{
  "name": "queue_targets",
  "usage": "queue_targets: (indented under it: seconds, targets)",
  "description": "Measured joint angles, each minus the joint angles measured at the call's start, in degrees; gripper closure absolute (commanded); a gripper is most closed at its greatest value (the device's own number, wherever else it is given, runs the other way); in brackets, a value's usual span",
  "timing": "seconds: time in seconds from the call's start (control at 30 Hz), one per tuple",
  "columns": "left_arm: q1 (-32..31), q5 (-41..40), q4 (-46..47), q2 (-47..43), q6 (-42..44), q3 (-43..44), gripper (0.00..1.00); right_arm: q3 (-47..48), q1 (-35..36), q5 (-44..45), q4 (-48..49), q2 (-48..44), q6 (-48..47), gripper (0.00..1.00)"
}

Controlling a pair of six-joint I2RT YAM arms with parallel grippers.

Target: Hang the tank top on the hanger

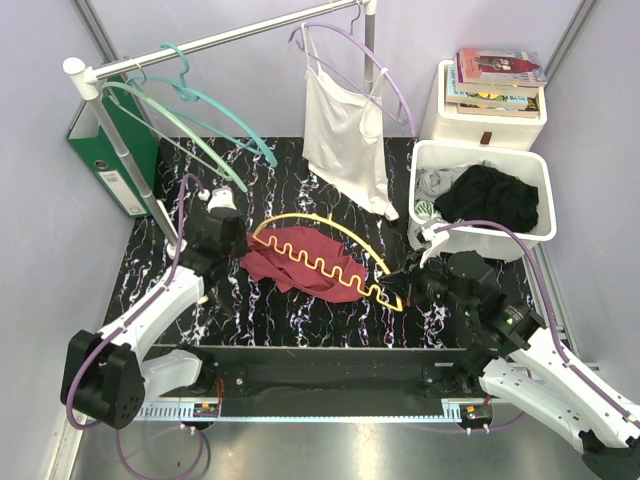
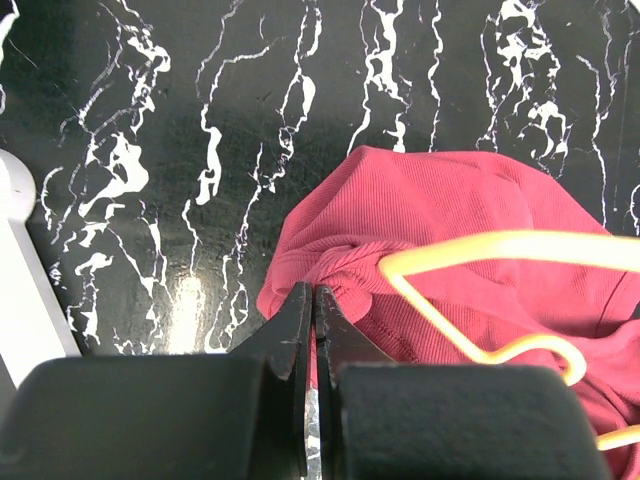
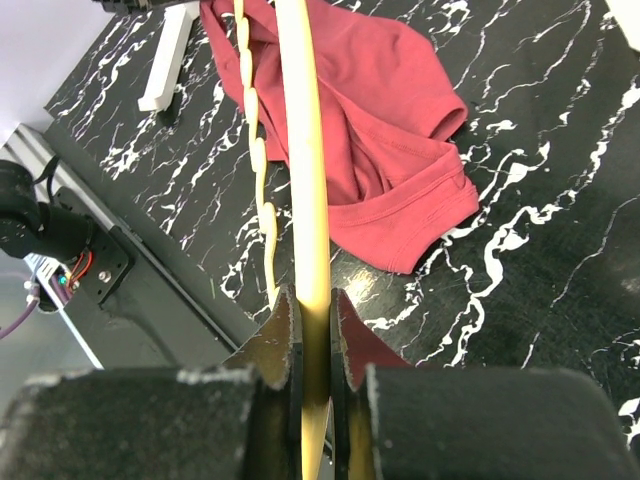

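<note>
The maroon tank top point(image 1: 300, 258) lies crumpled on the black marbled table. The yellow hanger point(image 1: 297, 216) lies across it, with the wavy bar towards me. My left gripper point(image 1: 237, 247) is at the top's left edge. In the left wrist view its jaws point(image 2: 313, 295) are shut on nothing, with red cloth just beyond them and the hanger's corner point(image 2: 500, 245) just to the right. My right gripper point(image 1: 408, 283) is shut on the hanger's right end. In the right wrist view the gripper point(image 3: 313, 295) clamps the hanger's arched bar point(image 3: 305, 150), and the tank top point(image 3: 370, 90) lies beyond.
A clothes rail at the back carries teal hangers point(image 1: 215, 115) and a lilac hanger with a white camisole point(image 1: 345, 135). A white bin point(image 1: 480, 150) at the right holds a black garment point(image 1: 490, 195). Books point(image 1: 500, 75) are behind it. A green binder point(image 1: 110, 160) and the rail's white foot point(image 2: 25, 280) are at the left.
</note>
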Motion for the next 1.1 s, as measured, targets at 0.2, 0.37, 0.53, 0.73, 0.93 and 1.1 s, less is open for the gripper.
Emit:
queue_targets:
  seconds: [0.2, 0.37, 0.53, 0.73, 0.93, 1.1]
  targets:
    - [0.2, 0.0, -0.6, -1.0, 1.4, 1.2, 1.0, -0.1, 0.0, -1.3, 0.0, 0.1, 0.2, 1.0]
    - [0.3, -0.3, -1.2, -1.7, 2.1, 2.5, 1.0, -0.6, 0.0, -2.6, 0.1, 0.0, 0.7, 1.0]
    - [0.4, 0.7, -1.8, -2.4, 2.5, 3.0, 1.0, -1.3, 0.0, -3.0, 0.1, 0.0, 0.9, 1.0]
    - [0.4, 6.9, -2.2, -6.8, 2.6, 3.0, 1.0, -2.0, 0.0, -3.5, 0.9, 0.9, 0.8, 1.0]
    - [0.4, 16.0, -2.2, -8.9, 2.6, 3.0, 1.0, -3.3, 0.0, -4.2, 3.8, 1.9, 0.5, 1.0]
    - [-0.6, 20.7, -2.7, -8.9, 2.3, 3.1, 1.0, -5.2, 0.0, -5.5, 7.7, 2.8, 0.4, 1.0]
